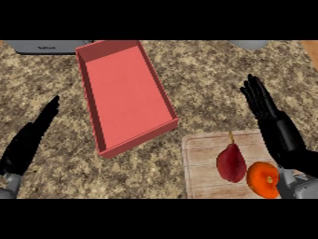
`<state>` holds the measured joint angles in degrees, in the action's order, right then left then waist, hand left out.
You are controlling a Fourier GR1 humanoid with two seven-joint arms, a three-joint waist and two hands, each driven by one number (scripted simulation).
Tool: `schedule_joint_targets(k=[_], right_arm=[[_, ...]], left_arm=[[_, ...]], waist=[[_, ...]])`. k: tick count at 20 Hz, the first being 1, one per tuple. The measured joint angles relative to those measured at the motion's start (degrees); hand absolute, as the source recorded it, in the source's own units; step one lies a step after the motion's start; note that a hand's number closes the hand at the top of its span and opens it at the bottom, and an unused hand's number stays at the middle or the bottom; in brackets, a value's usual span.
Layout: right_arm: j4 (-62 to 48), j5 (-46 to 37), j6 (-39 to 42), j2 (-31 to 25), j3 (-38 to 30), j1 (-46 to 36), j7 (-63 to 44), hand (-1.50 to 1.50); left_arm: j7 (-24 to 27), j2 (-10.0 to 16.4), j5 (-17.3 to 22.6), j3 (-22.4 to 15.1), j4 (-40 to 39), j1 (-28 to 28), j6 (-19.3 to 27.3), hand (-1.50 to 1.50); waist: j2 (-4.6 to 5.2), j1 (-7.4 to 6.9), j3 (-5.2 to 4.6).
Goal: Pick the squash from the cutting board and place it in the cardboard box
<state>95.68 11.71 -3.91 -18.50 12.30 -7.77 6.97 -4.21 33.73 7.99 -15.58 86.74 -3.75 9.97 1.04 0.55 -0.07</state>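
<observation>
A dark red, pear-shaped squash [231,162] with a thin stem lies on the wooden cutting board [203,161] at the lower right. Beside it, to its right, sits a round orange fruit [262,179]. The box [123,93] is a red-pink open tray lying slanted on the counter, left of the board and with nothing in it. My right hand [270,114] stands open, fingers straight, above the board's right edge and apart from the squash. My left hand [31,137] is open at the far left, edge-on, well away from the box.
A grey appliance [48,46] sits at the counter's back left and a pale round object [249,44] at the back right. Speckled granite counter [210,79] surrounds the box and board. Wooden strips border the counter on both sides.
</observation>
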Motion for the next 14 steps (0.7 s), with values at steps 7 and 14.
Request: schedule_joint_targets(k=[7, 14], right_arm=[[3.5, -3.0, -6.0, -2.9, -8.1, 0.3, -2.4, 1.5], [3.8, -10.4, -22.3, 2.3, -13.7, 9.3, -2.4, -1.5]], left_arm=[[-0.4, -3.2, -2.0, 3.1, -0.7, -0.2, 5.0, 0.0], [0.1, -5.9, -1.4, 4.1, 0.0, 2.5, 6.6, 0.0]], waist=[[-0.85, 0.47, -0.43], [-1.15, 0.44, -0.05]])
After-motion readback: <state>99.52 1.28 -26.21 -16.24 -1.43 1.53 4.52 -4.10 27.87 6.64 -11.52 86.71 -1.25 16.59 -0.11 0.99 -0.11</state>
